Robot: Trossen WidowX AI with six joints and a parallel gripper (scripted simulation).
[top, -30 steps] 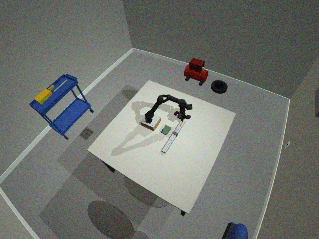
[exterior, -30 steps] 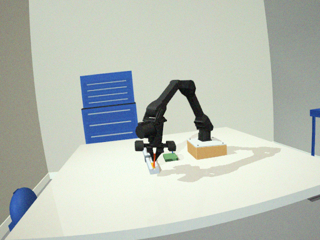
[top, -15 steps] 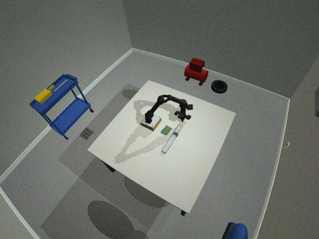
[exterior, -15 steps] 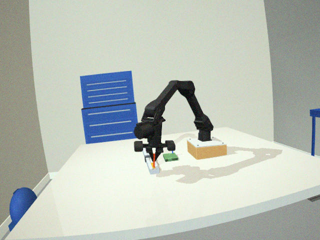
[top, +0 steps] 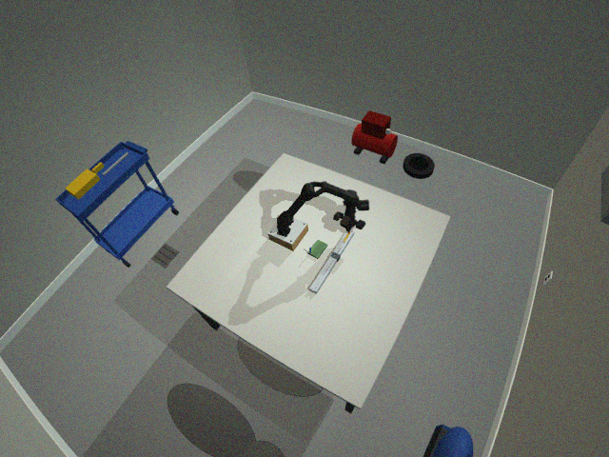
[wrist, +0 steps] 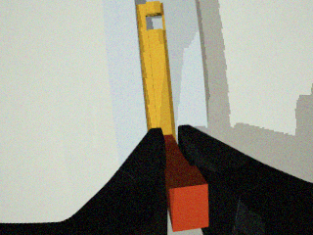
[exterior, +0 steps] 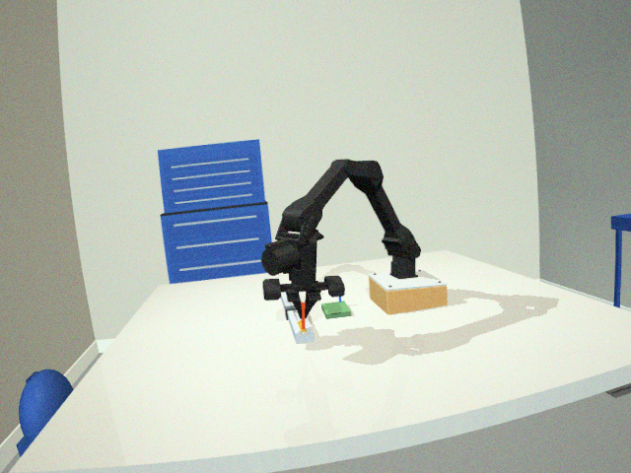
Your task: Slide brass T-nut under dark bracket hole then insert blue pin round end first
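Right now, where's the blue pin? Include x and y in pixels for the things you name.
In the exterior view, the blue pin [top: 310, 249] [exterior: 340, 299] stands upright at the green tray [top: 318, 248] [exterior: 335, 309], between the rail [top: 322, 276] [exterior: 304, 337] and the arm's base block [top: 296, 239] [exterior: 417, 299].

Black claw [top: 349, 228] [exterior: 304, 316] [wrist: 170, 137], orange-red handle [exterior: 303, 314] [wrist: 190, 208], yellow T-nut [top: 346, 237] [exterior: 301, 324] [wrist: 157, 73], green tray [top: 318, 248] [exterior: 336, 309], blue pin [top: 310, 249] [exterior: 340, 299]
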